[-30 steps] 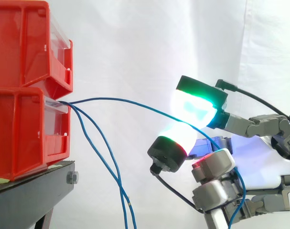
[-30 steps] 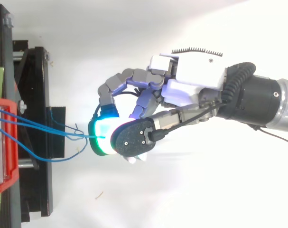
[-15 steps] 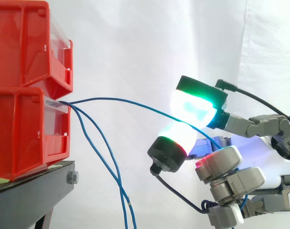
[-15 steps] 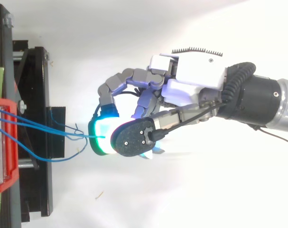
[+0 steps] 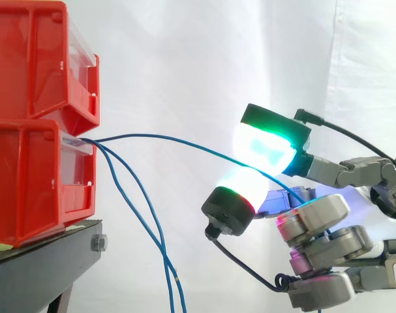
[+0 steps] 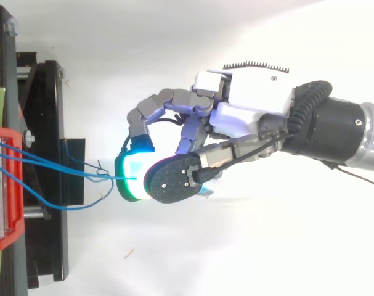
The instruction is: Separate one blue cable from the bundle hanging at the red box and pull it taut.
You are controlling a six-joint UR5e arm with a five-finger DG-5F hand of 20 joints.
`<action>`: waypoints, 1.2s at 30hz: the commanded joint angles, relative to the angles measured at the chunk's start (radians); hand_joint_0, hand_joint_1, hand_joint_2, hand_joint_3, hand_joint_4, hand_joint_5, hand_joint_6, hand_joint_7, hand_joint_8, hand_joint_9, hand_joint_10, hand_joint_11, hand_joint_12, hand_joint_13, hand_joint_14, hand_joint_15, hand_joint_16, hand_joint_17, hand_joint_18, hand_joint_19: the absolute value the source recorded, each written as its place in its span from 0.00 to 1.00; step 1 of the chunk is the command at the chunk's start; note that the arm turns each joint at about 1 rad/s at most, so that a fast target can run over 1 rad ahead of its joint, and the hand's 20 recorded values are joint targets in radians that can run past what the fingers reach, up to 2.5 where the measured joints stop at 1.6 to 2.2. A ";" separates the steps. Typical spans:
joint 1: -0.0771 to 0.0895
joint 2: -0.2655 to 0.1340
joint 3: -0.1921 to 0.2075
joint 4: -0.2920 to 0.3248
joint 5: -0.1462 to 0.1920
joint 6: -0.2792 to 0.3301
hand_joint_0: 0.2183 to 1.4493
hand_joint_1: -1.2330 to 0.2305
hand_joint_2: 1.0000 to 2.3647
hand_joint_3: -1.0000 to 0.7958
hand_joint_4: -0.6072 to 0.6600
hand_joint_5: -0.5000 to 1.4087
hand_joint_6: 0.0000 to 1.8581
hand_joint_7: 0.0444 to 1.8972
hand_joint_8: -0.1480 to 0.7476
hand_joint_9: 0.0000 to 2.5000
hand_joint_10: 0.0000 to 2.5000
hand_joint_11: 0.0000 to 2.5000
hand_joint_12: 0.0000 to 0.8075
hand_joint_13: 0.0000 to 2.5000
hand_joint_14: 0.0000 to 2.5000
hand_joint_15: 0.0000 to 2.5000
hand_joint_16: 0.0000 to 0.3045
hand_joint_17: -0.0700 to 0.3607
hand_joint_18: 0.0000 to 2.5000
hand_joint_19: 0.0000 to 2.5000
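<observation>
No writing, number or sign can be read anywhere. The clear strips on the fronts of the red bins (image 5: 34,169) show nothing legible. The same goes for the casing of the hand (image 6: 248,102) and for the black stand (image 5: 44,264).

- Bins (image 5: 28,176), left edge: red.
- Cables (image 5: 152,135), left to centre: blue.
- Stand (image 5: 47,257), lower left: black.
- Hand (image 6: 248,102), right: grey and white; pads (image 5: 266,143) glowing green-white.
- Curtain (image 5: 184,59): white.
</observation>
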 commanded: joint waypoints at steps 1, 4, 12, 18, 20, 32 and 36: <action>0.000 0.001 0.001 0.000 0.000 0.000 0.50 0.25 0.01 0.35 0.33 0.16 0.49 0.70 0.47 0.58 0.16 0.69 0.41 0.46 0.65 0.64 0.12 0.35 0.49 0.51; 0.000 0.000 -0.001 0.000 0.000 0.000 0.50 0.25 0.01 0.35 0.33 0.16 0.49 0.71 0.47 0.55 0.36 0.69 0.42 0.46 0.68 0.63 0.12 0.35 0.49 0.52; 0.000 0.000 0.001 0.000 0.000 0.000 0.50 0.25 0.01 0.35 0.33 0.16 0.49 0.71 0.48 0.54 0.43 0.67 0.42 0.45 0.71 0.63 0.12 0.35 0.49 0.52; 0.000 0.000 0.001 0.000 0.000 0.000 0.50 0.25 0.01 0.35 0.33 0.16 0.49 0.71 0.48 0.53 0.45 0.67 0.41 0.45 0.73 0.63 0.12 0.35 0.50 0.52; 0.000 0.000 0.001 0.000 0.000 0.000 0.50 0.25 0.01 0.35 0.33 0.16 0.49 0.70 0.48 0.53 0.46 0.66 0.41 0.44 0.73 0.62 0.12 0.35 0.50 0.52; 0.002 0.000 0.001 0.000 0.000 0.000 0.50 0.24 0.01 0.36 0.33 0.16 0.49 0.71 0.48 0.53 0.48 0.66 0.41 0.44 0.74 0.62 0.12 0.35 0.50 0.52; 0.000 0.000 0.001 0.000 0.000 0.000 0.50 0.24 0.01 0.36 0.33 0.16 0.49 0.71 0.48 0.53 0.48 0.66 0.41 0.44 0.74 0.62 0.11 0.34 0.50 0.52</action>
